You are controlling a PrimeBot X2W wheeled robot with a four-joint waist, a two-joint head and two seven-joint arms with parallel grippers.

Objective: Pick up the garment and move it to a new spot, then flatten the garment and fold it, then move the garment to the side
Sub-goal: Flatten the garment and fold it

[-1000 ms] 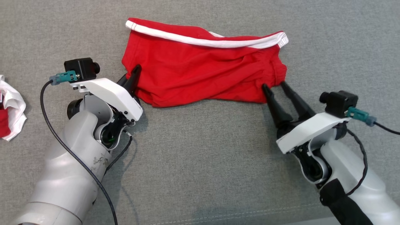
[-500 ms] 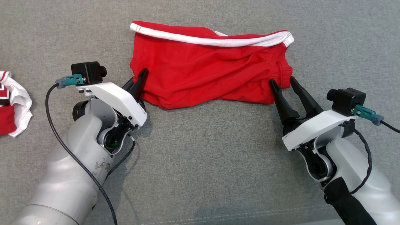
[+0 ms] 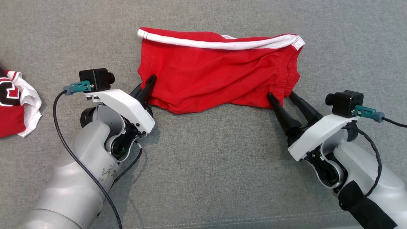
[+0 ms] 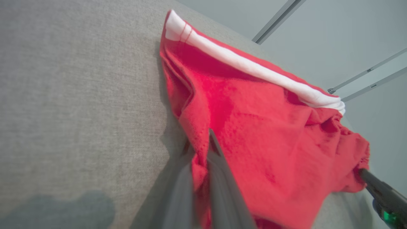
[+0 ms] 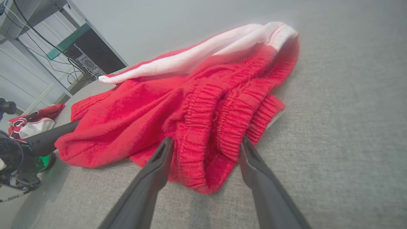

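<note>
Looked steeply down from the head, well back, onto the grey surface (image 3: 203, 178), with the left gripper (image 3: 147, 83) at lower left of frame, the right gripper (image 3: 280, 94) at lower right; peered from the left wrist, low and close, across the red garment (image 4: 260, 143); peered likewise from the right wrist, nearer still, at the elastic waistband (image 5: 222, 114); took in the garment in all three; caught the opposite gripper at a lower corner of each wrist view.

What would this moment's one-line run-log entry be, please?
left gripper: shut on red shorts, left corner | right gripper: open, straddling elastic waistband | red shorts: lying on grey surface
</note>
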